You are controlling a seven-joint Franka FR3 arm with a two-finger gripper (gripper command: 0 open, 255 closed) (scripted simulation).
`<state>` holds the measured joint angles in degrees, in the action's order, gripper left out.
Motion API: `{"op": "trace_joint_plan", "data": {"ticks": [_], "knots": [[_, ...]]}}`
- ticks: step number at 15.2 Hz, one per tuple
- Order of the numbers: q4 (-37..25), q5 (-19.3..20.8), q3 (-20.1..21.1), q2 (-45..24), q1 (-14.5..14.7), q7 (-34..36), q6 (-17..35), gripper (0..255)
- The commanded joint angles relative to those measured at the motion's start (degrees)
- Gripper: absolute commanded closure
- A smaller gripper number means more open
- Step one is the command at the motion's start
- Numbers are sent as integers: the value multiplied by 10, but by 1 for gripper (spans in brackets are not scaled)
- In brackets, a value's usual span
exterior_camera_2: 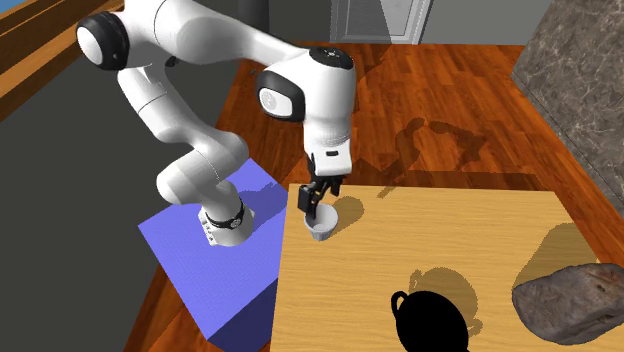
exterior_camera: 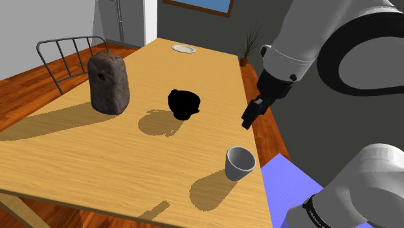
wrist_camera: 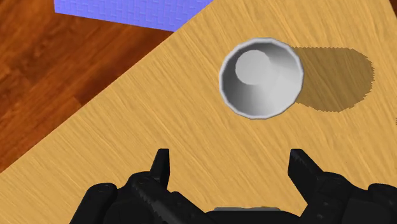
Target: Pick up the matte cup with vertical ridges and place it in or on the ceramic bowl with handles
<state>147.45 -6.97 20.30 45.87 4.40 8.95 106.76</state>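
Grey cup (wrist_camera: 261, 77), black bowl (exterior_camera: 183, 103)

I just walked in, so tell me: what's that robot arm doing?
The claw on the robot arm is open and hovers above the wooden table, holding nothing. The grey cup stands upright near the table's edge, not yet grasped. The black bowl with handles, where it should go, sits farther along the table.

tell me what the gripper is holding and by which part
Nothing is held. The gripper is open above the table, and the grey cup stands free beyond its fingers, untouched.
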Motion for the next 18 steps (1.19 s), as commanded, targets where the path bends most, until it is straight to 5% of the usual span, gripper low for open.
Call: {"op": "trace_joint_plan", "data": {"ticks": [1,10,18], "knots": [[13,-12,25,-11,10,21,13,0],[55,-58,138,-99,40,110,94,0],[96,-61,156,-130,34,114,166,0]]}}
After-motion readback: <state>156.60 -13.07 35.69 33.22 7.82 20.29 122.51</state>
